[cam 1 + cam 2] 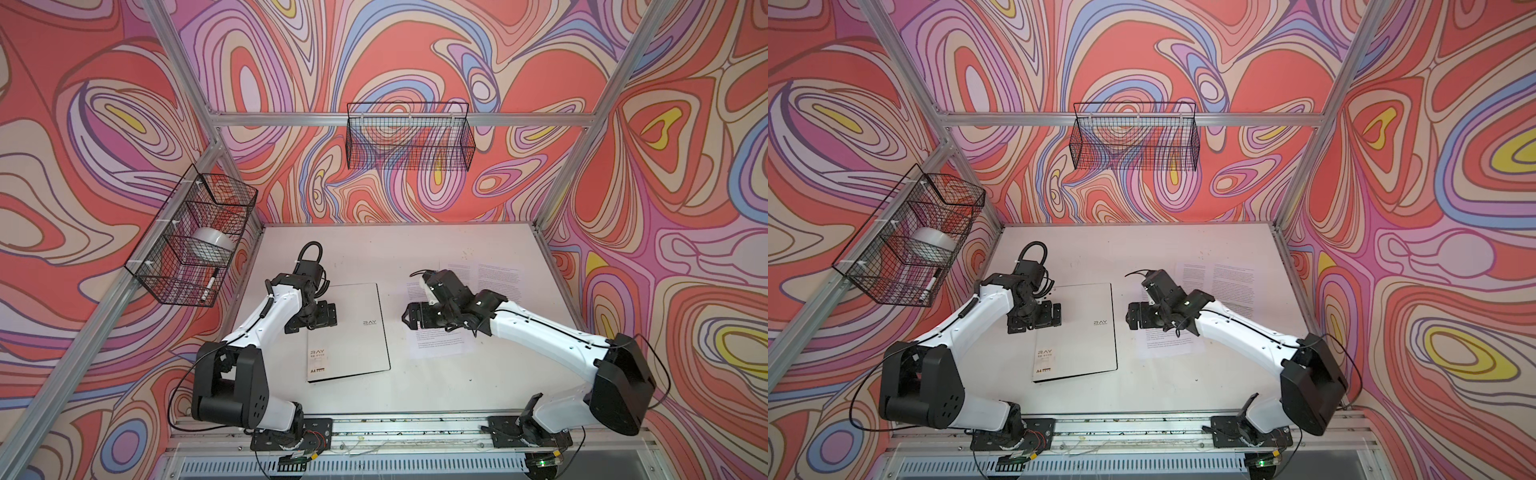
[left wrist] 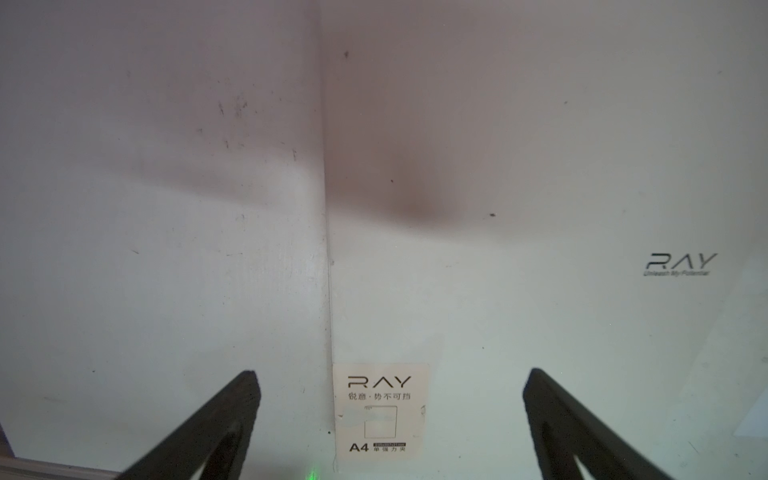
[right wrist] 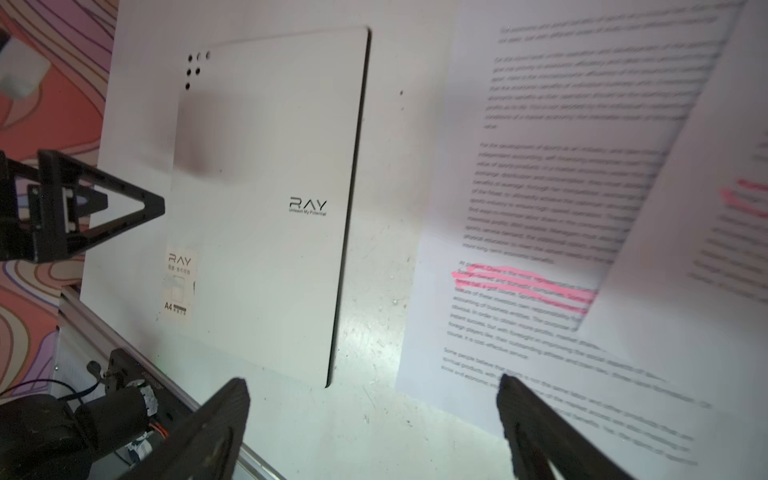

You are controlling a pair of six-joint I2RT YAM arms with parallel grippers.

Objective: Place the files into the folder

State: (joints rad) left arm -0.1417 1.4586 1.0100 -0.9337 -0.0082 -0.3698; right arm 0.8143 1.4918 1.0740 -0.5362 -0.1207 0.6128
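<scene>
The folder [image 1: 353, 328] lies flat on the desk [image 1: 436, 395], left of centre. The files [image 1: 498, 276] lie overlapping to its right, apart from it, reaching farther back.

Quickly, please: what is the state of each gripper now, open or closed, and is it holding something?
Left gripper: open, holding nothing.
Right gripper: open, holding nothing.

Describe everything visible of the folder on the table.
The folder is a thin, silver-white, smooth-looking rectangle with rounded corners and a dark edge. It lies closed and flat on the table, beside the files, apart from them. Its cover bears a RAY logo and, at a near corner, an A4 label. The open left gripper hangs over its left edge; contact is unclear.
</scene>
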